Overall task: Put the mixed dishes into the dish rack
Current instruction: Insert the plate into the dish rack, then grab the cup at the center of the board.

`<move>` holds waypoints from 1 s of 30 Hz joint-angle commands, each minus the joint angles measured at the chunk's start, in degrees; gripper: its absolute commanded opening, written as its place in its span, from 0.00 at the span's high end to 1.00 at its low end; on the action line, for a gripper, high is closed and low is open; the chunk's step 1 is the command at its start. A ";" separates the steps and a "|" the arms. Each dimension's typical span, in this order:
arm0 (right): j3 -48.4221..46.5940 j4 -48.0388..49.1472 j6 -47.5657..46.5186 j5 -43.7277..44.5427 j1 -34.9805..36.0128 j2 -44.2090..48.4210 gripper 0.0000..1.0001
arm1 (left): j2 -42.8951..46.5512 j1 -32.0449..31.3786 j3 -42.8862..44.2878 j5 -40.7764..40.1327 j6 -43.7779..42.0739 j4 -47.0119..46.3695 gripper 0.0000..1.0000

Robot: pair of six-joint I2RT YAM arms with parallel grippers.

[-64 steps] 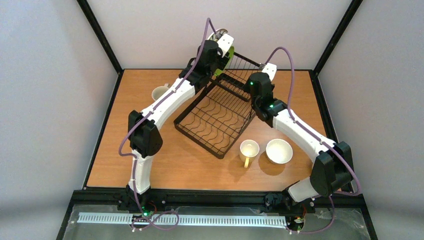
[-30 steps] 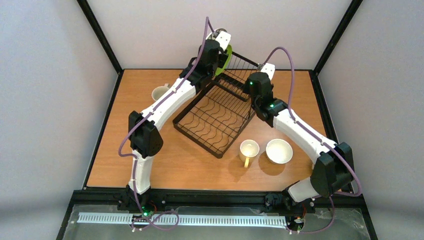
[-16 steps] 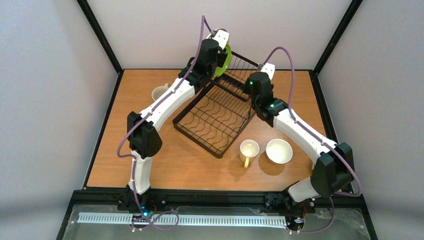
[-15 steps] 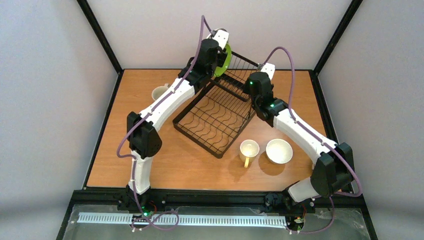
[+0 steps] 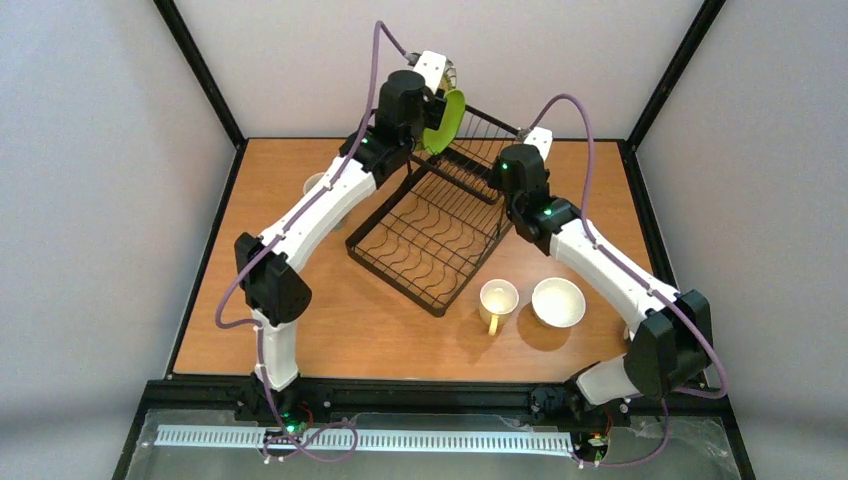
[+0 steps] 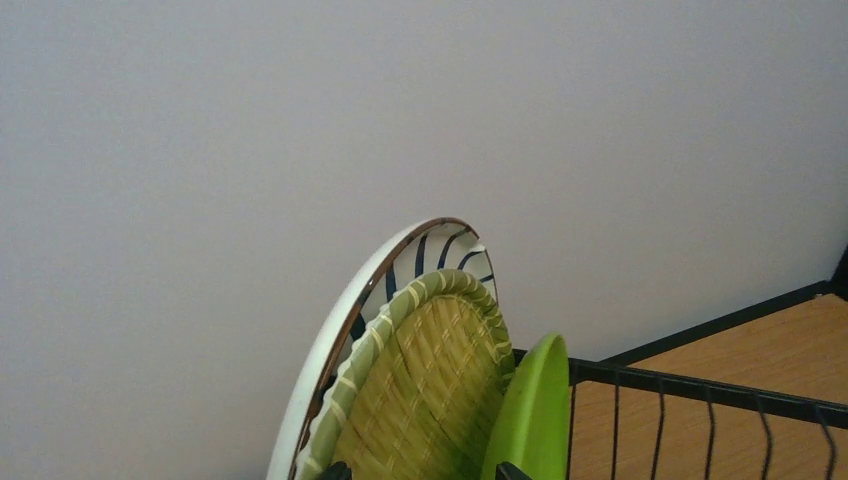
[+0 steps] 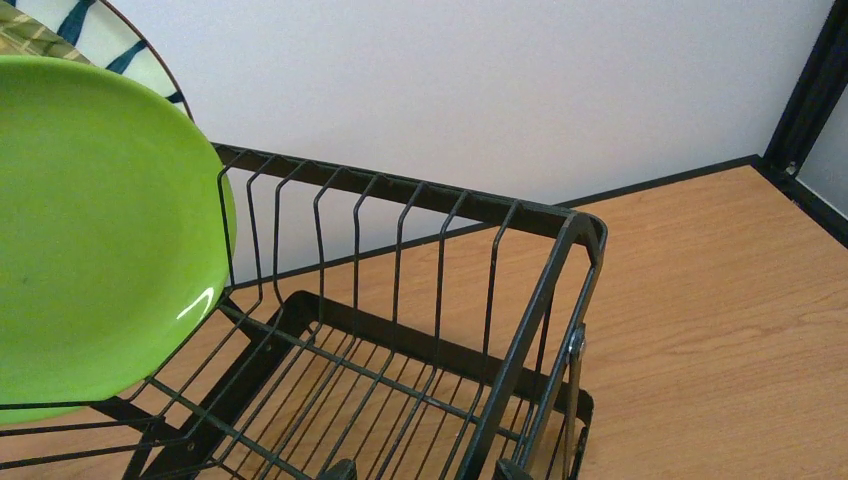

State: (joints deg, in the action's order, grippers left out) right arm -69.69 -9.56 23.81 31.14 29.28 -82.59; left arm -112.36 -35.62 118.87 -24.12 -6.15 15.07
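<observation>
The black wire dish rack [image 5: 430,240] lies slantwise mid-table. In its taller basket end stand three dishes on edge: the black-and-white striped plate [image 6: 440,250], the woven bamboo plate [image 6: 430,380] and the lime-green plate [image 6: 535,410] [image 5: 447,118]. My left gripper [image 5: 445,82] [image 6: 420,472] hovers open just above and beside these plates, gripping none of them. My right gripper [image 5: 530,138] [image 7: 425,470] is open at the basket's right corner, and a rack frame bar [image 7: 530,320] runs down between its fingertips. A pale mug [image 5: 498,300] and a white bowl [image 5: 558,302] sit right of the rack.
A second pale mug [image 5: 316,185] stands left of the rack, partly hidden behind my left arm. Black frame posts and pale walls close in the wooden table [image 5: 380,330] at the back and sides.
My left arm has risen and drawn back a little from the plates, which stay standing in the rack. The right arm has barely moved.
</observation>
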 commanded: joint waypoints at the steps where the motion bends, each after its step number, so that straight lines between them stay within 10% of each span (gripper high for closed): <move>1: 0.22 -4.39 1.15 0.89 -0.10 2.03 0.21 | 4.44 2.79 1.10 -1.91 2.19 1.33 0.19; 30: 6.24 -7.54 2.92 -2.13 -0.05 12.45 0.21 | 21.16 -3.41 -13.05 -8.46 8.47 8.21 0.21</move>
State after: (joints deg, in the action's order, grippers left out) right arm -64.90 -15.07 26.81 30.13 29.28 -71.68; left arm -96.49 -38.74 108.64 -29.58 -0.99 20.71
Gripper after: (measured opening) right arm 0.791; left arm 0.787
